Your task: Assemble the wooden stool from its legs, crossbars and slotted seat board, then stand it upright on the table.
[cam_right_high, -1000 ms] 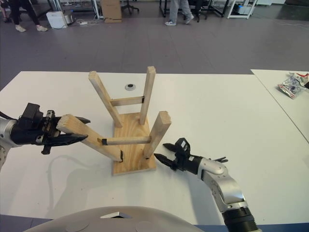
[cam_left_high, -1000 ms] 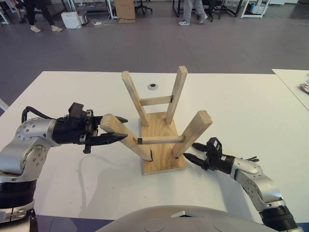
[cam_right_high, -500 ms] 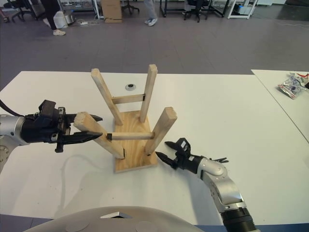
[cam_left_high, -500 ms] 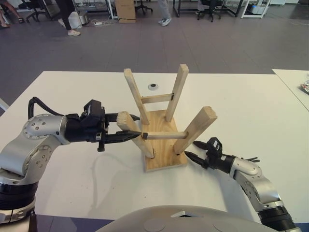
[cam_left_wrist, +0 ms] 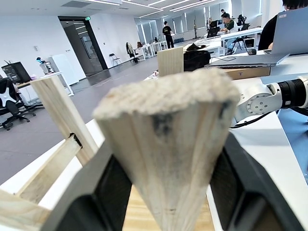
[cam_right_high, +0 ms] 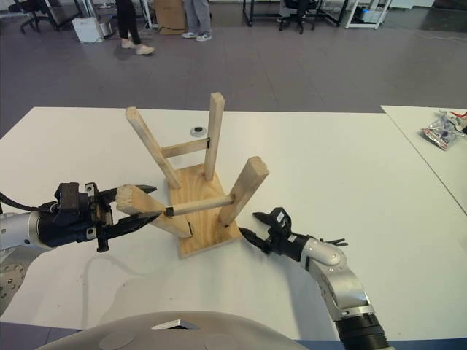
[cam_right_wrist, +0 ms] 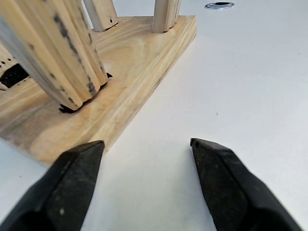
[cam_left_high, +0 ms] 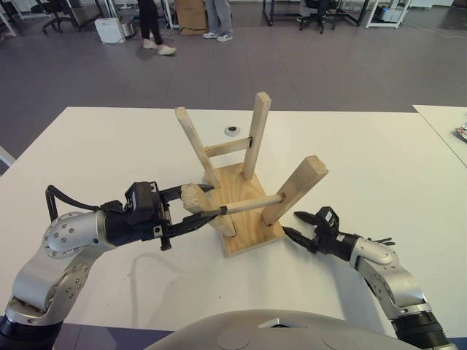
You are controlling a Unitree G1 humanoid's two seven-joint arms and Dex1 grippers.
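Left jaws clamped round near stool leg (cam_left_high: 191, 195); right jaws agape beside seat board (cam_left_high: 252, 238).

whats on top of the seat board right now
Four legs rise from the seat board, joined in pairs by two crossbars; the left pincer grips the near-left one's tip. The leg ends inside the slots and the board's underside against the table are hidden.
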